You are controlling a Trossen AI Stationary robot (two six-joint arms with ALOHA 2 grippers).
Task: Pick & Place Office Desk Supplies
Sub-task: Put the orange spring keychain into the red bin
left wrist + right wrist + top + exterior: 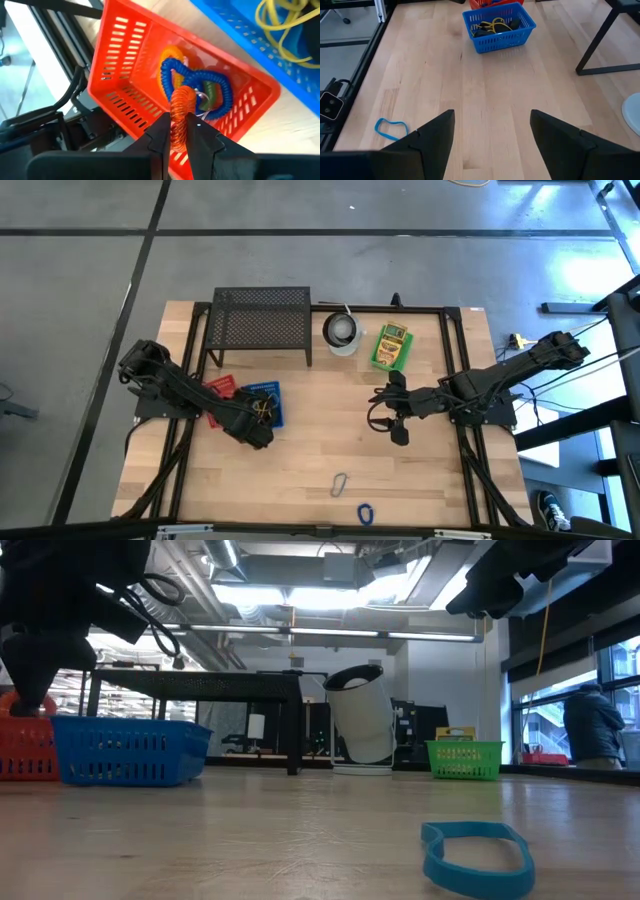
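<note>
- The left gripper (179,131) hangs over the red basket (125,75), its fingers pinched on an orange coiled cord (181,112); its own wrist camera shows this grasp.
- That same view shows a blue coiled cord (200,82) lying inside the red basket.
- From above, the left gripper (255,430) sits by the blue basket (268,402), and its load is hidden.
- The right gripper (492,135) is spread wide and empty above bare table (520,90).
- A blue rubber band (478,855) lies near the front edge, close in the low view.
- Another blue loop (340,484) lies just beside it, seen only from overhead.
- A green basket (391,347) stands beside the white cup (342,332).
</note>
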